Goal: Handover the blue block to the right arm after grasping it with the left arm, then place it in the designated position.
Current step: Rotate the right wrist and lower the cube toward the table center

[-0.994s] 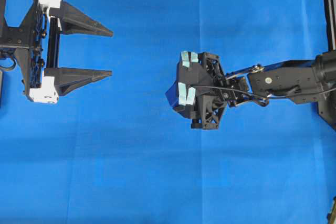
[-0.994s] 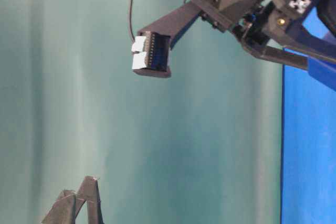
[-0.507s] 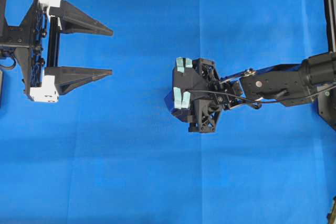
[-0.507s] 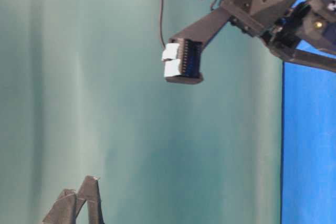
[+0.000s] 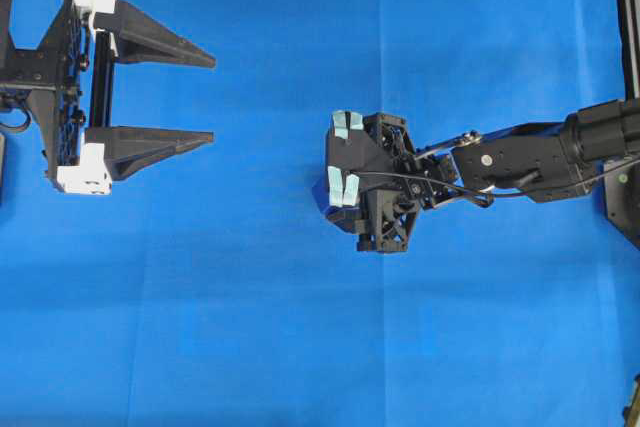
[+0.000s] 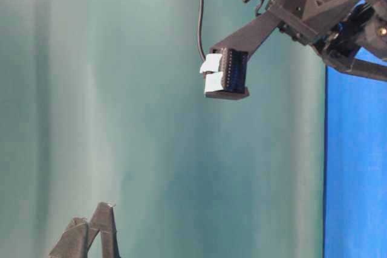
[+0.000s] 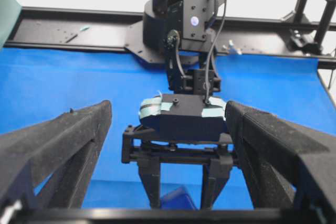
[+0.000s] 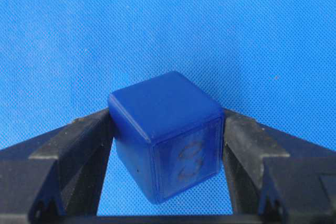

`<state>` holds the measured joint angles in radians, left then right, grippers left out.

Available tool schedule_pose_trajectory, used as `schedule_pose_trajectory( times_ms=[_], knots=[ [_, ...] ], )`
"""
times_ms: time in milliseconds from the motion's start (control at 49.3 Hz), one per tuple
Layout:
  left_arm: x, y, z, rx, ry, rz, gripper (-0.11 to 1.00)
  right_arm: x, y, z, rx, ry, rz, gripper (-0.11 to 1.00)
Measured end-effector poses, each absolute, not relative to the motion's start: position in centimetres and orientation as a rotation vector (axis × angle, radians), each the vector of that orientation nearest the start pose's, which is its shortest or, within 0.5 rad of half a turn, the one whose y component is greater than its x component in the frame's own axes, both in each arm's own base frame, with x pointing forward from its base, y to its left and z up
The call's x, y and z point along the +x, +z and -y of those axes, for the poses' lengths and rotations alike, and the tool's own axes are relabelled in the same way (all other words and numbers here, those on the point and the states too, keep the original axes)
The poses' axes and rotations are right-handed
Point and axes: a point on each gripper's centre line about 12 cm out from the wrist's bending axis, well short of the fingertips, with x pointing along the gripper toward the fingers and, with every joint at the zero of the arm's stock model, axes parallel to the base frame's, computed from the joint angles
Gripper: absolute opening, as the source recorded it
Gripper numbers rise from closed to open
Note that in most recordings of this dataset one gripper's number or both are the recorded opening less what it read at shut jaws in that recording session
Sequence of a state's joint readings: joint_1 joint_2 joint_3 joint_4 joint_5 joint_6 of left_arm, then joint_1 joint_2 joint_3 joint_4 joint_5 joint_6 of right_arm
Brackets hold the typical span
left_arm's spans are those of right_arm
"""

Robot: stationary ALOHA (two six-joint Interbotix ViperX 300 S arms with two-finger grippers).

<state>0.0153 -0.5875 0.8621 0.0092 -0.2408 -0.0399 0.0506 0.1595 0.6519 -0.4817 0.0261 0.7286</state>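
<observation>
Between the right tool's (image 8: 168,203) two black fingers (image 8: 68,150) sits the blue block (image 8: 168,129), pinched on both sides above the blue worktop (image 5: 300,347). Far left, the left tool (image 5: 205,97) gapes wide, holding nothing.

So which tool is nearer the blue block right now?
Right. The right tool is shut on the blue block above the blue cloth; the left tool stands open, well apart at the cloth's far left.
</observation>
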Motion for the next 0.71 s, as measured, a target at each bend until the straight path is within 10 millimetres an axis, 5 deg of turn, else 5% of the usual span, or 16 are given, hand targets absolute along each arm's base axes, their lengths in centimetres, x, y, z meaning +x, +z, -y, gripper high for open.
schedule_pose_trajectory(
  times_ms=[547,710],
  knots=[
    [28.98,32.42,-0.37,-0.028,0.012,-0.034,0.93,39.15,10.80,-1.46,0.232,-0.071,-0.818,0.55],
    [28.98,32.42,-0.42,-0.028,0.014,-0.034,0.93,39.17,10.81,-1.47,0.249,-0.078,-0.816,0.92]
  ],
)
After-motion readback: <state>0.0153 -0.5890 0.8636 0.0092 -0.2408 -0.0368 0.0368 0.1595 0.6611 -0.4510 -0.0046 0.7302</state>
